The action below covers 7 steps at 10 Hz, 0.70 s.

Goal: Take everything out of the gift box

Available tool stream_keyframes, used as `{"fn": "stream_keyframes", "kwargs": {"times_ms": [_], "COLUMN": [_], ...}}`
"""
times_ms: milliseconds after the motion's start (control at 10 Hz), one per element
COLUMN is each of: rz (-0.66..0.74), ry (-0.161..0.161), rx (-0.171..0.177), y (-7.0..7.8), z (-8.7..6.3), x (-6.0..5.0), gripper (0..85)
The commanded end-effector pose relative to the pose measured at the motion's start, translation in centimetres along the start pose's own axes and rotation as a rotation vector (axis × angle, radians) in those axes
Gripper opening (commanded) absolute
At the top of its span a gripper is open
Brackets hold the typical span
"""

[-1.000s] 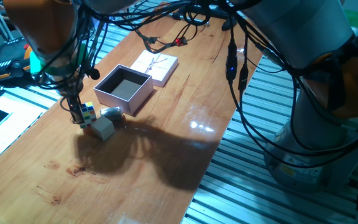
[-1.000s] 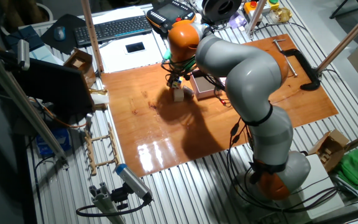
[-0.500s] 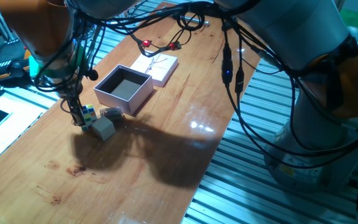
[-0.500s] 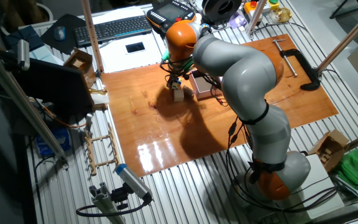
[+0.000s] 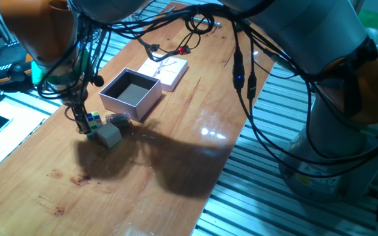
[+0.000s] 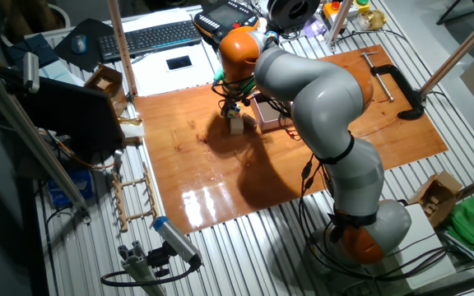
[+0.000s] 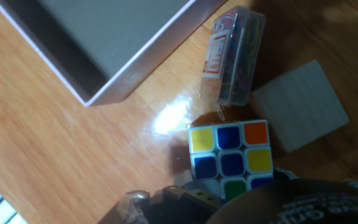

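Arm: swung a little further over the table (image 5: pixel 176 164) since a second ago — mostly a posture shift up top, hardly any travel at the tip.
Gift box (image 5: pixel 131 94): nothing can be seen inside it from either fixed view, so the emptying looks pretty much done; it sits just beyond the gripper, apart from it.
Gripper (image 5: pixel 83 124): kept down at the tabletop, right by the puzzle cube. From the hand view the fingers seem to be at the cube's near edge, but whether it's actually pinched or already let go can't be told.
Beige block (image 7: pixel 298 104): on the wood just past the puzzle cube, out of the box.
Puzzle cube (image 7: pixel 230 158): barely moved over the last second, resting right under the hand, outside the box wall.
Flat clear piece (image 7: pixel 232 56): lying further ahead of the gripper, between the box wall and the block — also out.
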<state>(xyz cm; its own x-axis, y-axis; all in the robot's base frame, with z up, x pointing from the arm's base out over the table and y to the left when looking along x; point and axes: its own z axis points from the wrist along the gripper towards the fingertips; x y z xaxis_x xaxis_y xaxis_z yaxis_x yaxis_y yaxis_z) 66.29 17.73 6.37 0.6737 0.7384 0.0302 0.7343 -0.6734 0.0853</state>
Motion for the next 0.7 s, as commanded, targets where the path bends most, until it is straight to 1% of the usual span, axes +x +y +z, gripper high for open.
{"fn": "stream_keyframes", "kwargs": {"times_ms": [0,200,400,500,600], "rz": [-0.004,-0.018,-0.039,-0.042,-0.044], "ry": [-0.002,-0.01,-0.026,-0.033,-0.031], "rx": [-0.002,-0.005,-0.002,-0.006,-0.009], "y": [0.0,0.1,0.2,0.2,0.2], "z": [-0.1,-0.5,-1.9,-2.4,-2.5], "x": [0.0,-0.1,-0.4,-0.5,-0.4], "gripper": [64.3,61.7,61.3,61.7,61.7]}}
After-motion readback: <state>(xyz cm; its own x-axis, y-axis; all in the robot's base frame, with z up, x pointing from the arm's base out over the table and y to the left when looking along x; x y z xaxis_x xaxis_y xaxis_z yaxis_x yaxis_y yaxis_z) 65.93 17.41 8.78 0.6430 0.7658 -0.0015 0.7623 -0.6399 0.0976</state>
